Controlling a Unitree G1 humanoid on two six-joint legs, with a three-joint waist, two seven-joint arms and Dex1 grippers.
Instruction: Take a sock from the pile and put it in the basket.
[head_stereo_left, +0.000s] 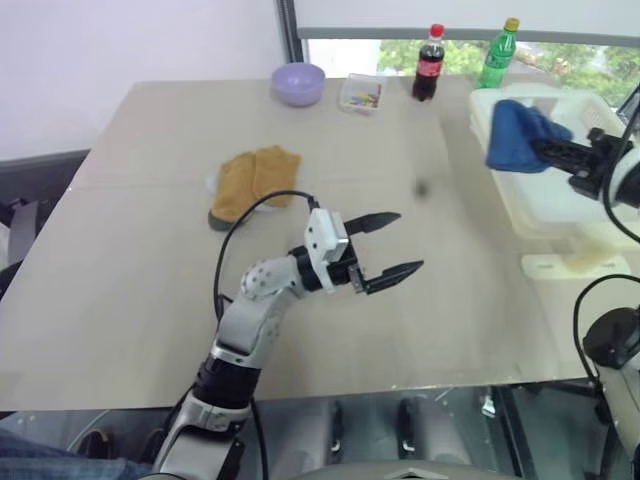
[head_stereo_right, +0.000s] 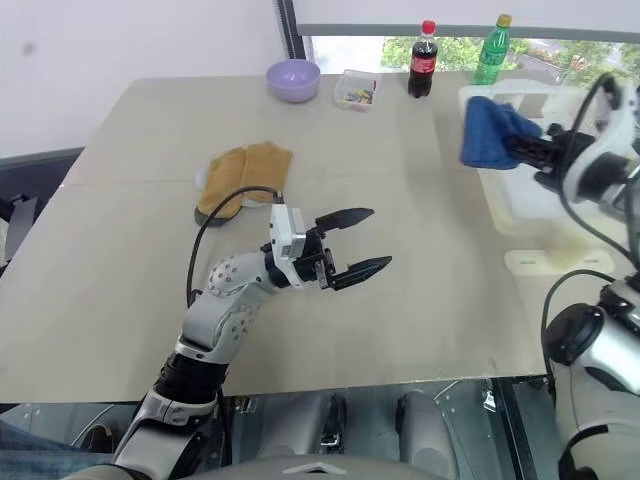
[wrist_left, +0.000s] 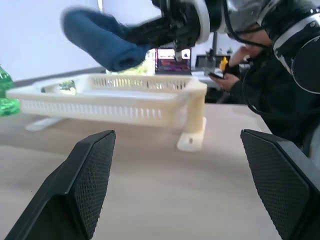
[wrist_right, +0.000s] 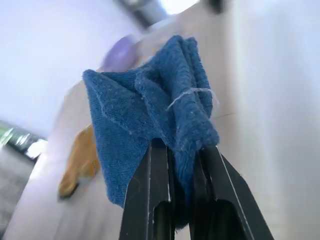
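A fuzzy blue sock (head_stereo_left: 517, 135) hangs from my right gripper (head_stereo_left: 541, 150), which is shut on it above the near left rim of the cream-white slatted basket (head_stereo_left: 560, 215) at the table's right edge. The right wrist view shows the blue sock (wrist_right: 157, 125) bunched between the two black fingers (wrist_right: 152, 200). The pile (head_stereo_left: 252, 182) of mustard-tan socks, with a dark sole at its near edge, lies left of the table's middle. My left gripper (head_stereo_left: 388, 246) stands open above the table's middle, pointing right toward the basket (wrist_left: 125, 100), with nothing between its fingers.
A lilac bowl (head_stereo_left: 299, 83), a small clear box (head_stereo_left: 361, 94), a cola bottle (head_stereo_left: 430, 63) and a green bottle (head_stereo_left: 498, 53) line the table's far edge. A person in dark clothes (wrist_left: 260, 85) sits beyond the basket.
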